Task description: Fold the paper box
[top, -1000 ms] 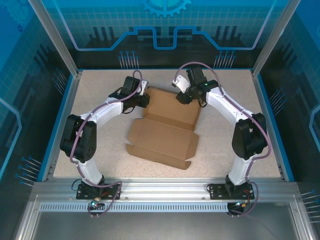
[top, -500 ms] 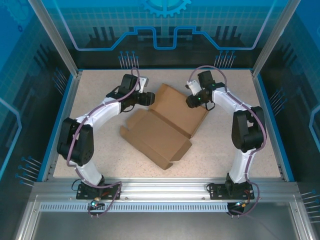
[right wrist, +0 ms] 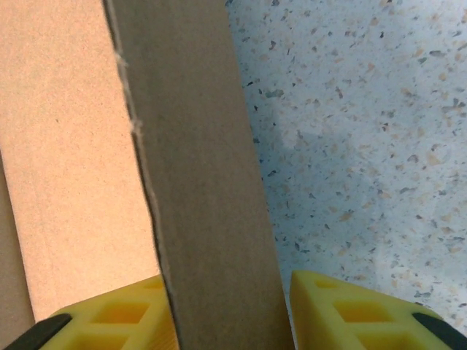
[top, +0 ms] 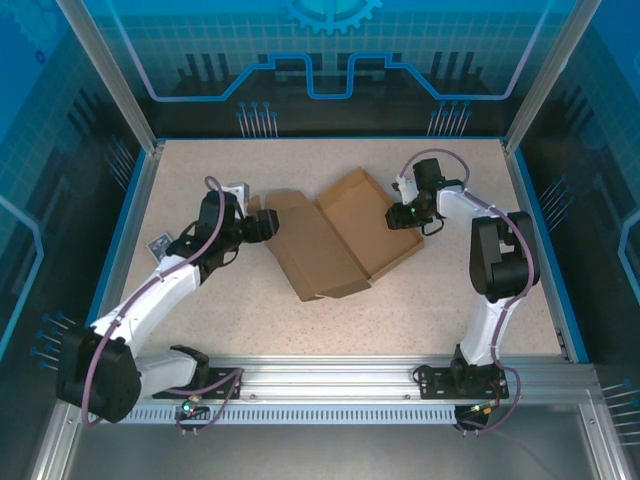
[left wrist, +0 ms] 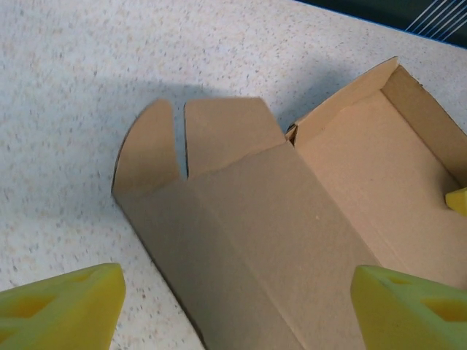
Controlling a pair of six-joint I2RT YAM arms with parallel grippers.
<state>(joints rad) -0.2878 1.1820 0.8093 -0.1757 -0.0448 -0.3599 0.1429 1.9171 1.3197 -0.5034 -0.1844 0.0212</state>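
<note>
Right hand (right wrist: 228, 312) straddles corrugated paper box (right wrist: 186, 146).

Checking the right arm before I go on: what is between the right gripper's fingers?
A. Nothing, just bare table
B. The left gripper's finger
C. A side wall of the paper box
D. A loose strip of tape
C: in the right wrist view a raised side wall of the paper box runs down between the two yellow fingers of the right gripper, with the speckled table beside it.
</note>
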